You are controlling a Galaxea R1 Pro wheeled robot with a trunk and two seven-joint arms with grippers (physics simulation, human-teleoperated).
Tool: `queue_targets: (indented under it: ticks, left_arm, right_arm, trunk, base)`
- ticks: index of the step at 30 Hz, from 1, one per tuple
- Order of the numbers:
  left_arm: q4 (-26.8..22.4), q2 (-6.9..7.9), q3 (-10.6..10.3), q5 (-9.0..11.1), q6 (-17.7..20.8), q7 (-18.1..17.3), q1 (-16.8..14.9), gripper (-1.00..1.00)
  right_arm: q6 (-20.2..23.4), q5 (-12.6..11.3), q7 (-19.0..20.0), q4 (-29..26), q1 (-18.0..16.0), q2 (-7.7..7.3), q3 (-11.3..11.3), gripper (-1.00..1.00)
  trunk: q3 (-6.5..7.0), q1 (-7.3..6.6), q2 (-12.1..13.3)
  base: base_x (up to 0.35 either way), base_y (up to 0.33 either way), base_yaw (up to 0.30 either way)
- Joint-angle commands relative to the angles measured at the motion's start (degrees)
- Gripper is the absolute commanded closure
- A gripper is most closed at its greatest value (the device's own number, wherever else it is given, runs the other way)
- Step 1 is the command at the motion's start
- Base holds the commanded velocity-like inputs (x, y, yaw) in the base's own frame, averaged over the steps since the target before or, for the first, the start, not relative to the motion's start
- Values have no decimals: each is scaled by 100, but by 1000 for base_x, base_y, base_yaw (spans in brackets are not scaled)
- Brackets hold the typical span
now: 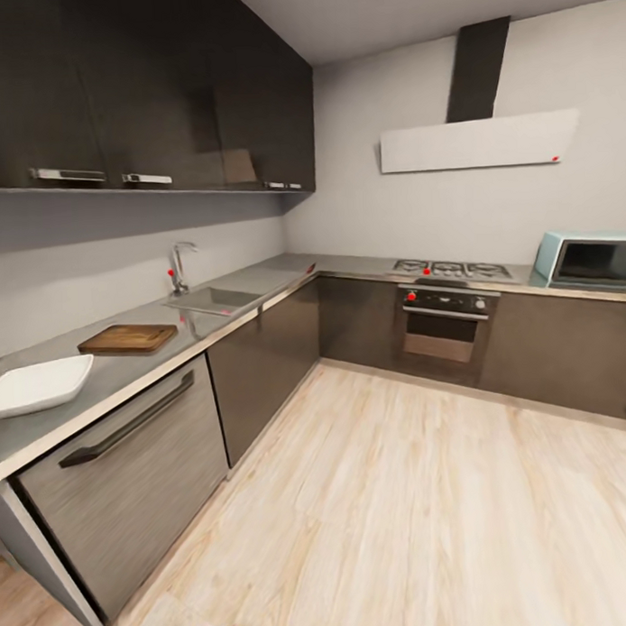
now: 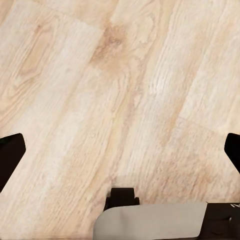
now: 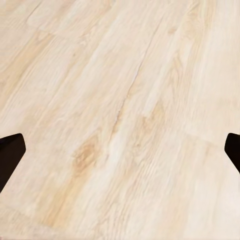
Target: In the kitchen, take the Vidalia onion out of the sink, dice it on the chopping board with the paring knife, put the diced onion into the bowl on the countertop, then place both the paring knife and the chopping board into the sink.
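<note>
At the left edge of the head view, the white bowl [image 1: 37, 384] sits on the grey countertop [image 1: 125, 372]. Next to it, to the right, lies the chopping board [image 1: 129, 338]. Further right is the sink [image 1: 213, 300] with its tap [image 1: 179, 265]. The left gripper [image 2: 120, 152] and right gripper [image 3: 120, 152] are both wide open over the wooden floor [image 1: 401, 508], holding nothing.

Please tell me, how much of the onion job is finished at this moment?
Nothing looks done yet. The chopping board lies bare on the countertop between the white bowl and the sink; no dice show in the bowl. In hand: nothing; the left pincer and right pincer hang open over the wooden floor. Left: every step, beginning at the sink.
</note>
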Motion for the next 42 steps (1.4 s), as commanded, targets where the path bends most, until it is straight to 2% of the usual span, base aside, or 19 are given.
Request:
queue_targets:
  ticks: [1,42]
  left_arm:
    - [-6,0,2,-2,-8,0,2,-100]
    - [-6,-9,2,-2,-8,-2,1,-100]
  right_arm:
    - [-11,0,-14,-3,1,0,2,-100]
    - [-11,0,-14,-3,0,0,2,-100]
  trunk:
    - [-4,0,-2]
    - [-4,0,-2]
  base:
    - [38,-76,283]
    - [97,-136,283]
